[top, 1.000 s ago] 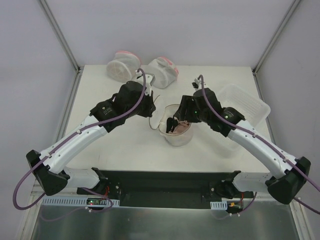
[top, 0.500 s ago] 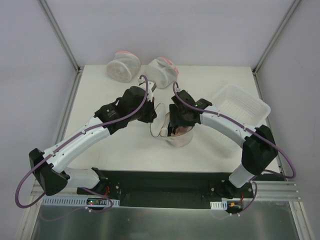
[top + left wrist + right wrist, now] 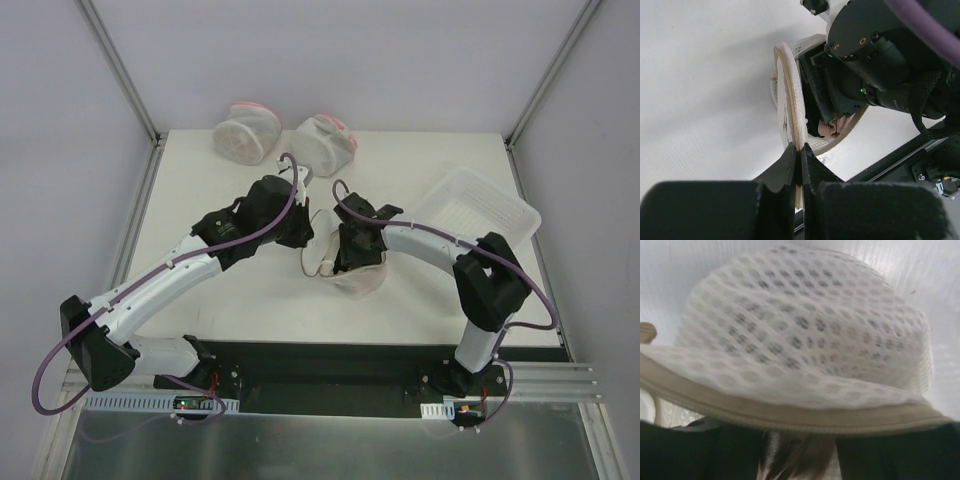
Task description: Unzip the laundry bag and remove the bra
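Far edge blocked by two pink-trimmed pouches [image 3: 245, 130] [image 3: 328, 142] | right edge taken by tray [image 3: 480, 205] | centre crowded by laundry bag [image 3: 355, 275], left gripper [image 3: 308, 236], right gripper [image 3: 346, 254] | far-left corner found open

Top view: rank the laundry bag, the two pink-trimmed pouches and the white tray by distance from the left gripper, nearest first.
1. laundry bag, table centre, its flap rim pinched by the left gripper.
2. right pink-trimmed pouch, at the back.
3. left pink-trimmed pouch, back left.
4. white tray, far right.
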